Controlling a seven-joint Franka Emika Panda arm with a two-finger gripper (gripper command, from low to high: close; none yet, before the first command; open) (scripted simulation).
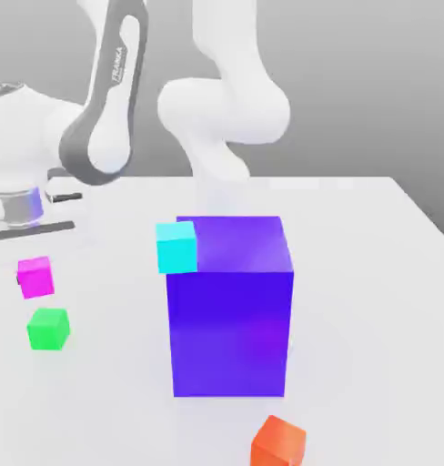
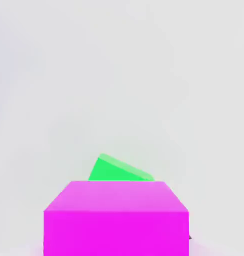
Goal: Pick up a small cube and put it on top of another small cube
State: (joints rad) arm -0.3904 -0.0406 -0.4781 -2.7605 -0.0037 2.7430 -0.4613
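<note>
White tabletop (image 1: pixel 371 273), matte, under a plain grey backdrop; its far edge and the edge at the exterior view's right are in sight. White Panda arm (image 1: pixel 221 109) rises behind a big blue-purple block (image 1: pixel 230 309) standing mid-table, with a cyan cube (image 1: pixel 176 247) at the block's upper corner on the exterior view's left. Orange cube (image 1: pixel 278 443) sits near the front edge, apart from the block. Open table lies to the exterior view's right of the block and between block and the two small cubes. Magenta cube (image 1: pixel 35 277) is held in the gripper above the table at the exterior view's left, plain-faced, evenly coloured; green cube (image 1: pixel 48 329) just in front of it, near but not touching, same size. In the hand view the magenta cube (image 2: pixel 116 217) looms close with the green cube (image 2: pixel 119 170) behind it. Jaws are closed on the magenta cube; the magenta cube is held off the table.
</note>
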